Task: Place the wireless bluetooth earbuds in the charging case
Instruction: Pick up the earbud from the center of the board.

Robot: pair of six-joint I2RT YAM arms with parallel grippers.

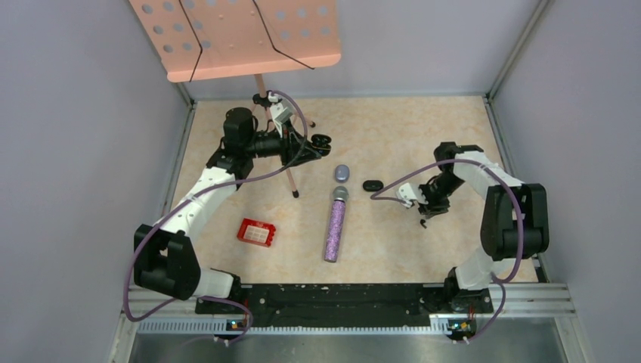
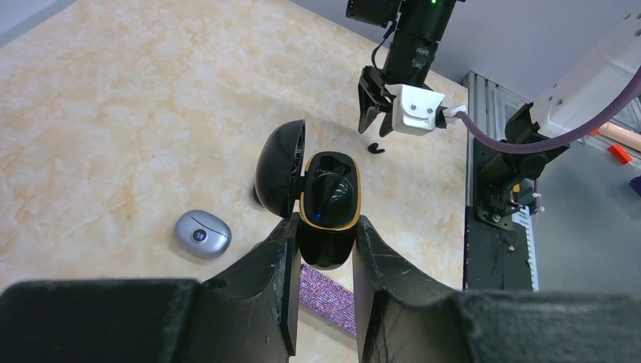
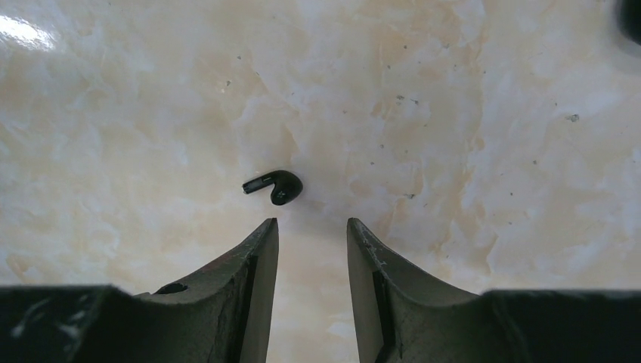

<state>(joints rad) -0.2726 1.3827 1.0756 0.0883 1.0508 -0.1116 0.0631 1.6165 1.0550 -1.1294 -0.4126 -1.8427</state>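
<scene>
L gripper (image 2: 323, 249) clamps open black charging case (image 2: 326, 198), center frame of L wrist view, while R gripper (image 3: 311, 227) hangs w/ jaws apart, empty, over black earbud (image 3: 276, 185) lying on table (image 3: 469, 151) mid-frame.

Earbud (image 3: 275, 186) on table (image 3: 453, 113), just beyond right gripper (image 3: 311, 231) fingertips.

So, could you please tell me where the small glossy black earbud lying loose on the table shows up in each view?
Top external: glossy black earbud under the right gripper.
Left wrist: upper centre, below that gripper.
Right wrist: centre, just ahead of the fingertips.
Shared landmark: the right gripper.
</scene>
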